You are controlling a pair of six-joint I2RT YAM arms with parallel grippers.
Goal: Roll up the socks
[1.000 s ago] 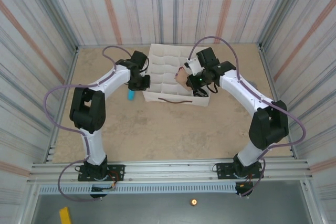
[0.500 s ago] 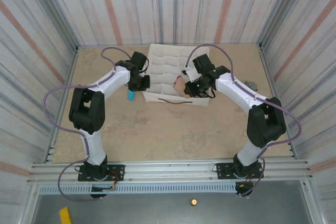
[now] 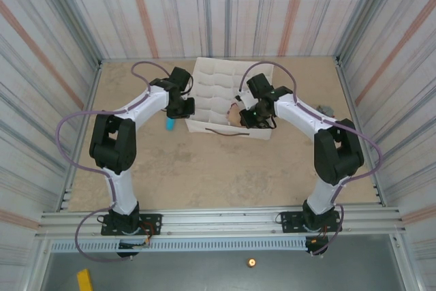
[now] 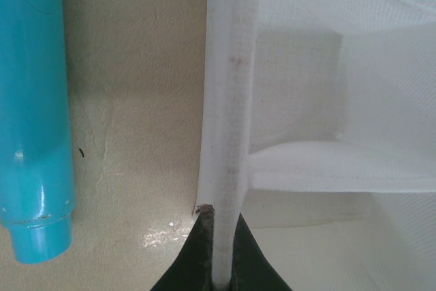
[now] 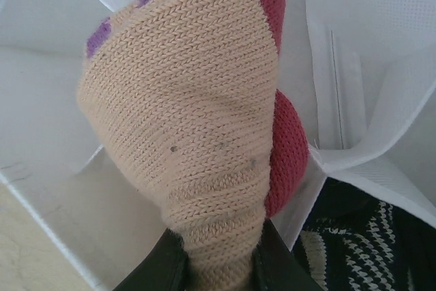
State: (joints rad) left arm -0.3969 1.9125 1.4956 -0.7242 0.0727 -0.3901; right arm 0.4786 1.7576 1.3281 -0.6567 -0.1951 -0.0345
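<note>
Looks like the tuck-in step: right claw [image 5: 218, 260] clamped narrow on the low end of the beige sock [image 5: 184, 120], at an open cell near the front of the white organizer box [image 3: 216, 81]. Hard to tell whether above it or already partly in. Meanwhile left claw [image 4: 219, 217] pinched shut on the box's left wall [image 4: 225, 100], nothing else gripped.

To do this bit well: lower straight down into the middle of the cell, not across the divider [image 5: 325, 158]. Aim clear of the floppy fabric walls to avoid dragging the whole box. Hold that left wall taut as an anchor. Let go only once low enough in the cell. Soft knit, likely to spring open otherwise.

On looks: fine smooth knit in tan, maroon patches at the top and right side, a bit of purple peeking out upper left. Bunched into a fat wedge rather than lying flat, tidiness of the roll underneath impossible to tell.

Other one, the black sock [image 5: 354, 250] with thin white stripes, sitting past the divider, seemingly in the neighbouring cell. Also a light-blue cylinder [image 4: 34, 100] lying on the surface [image 3: 204, 168] just beside the box, not part of the job.
</note>
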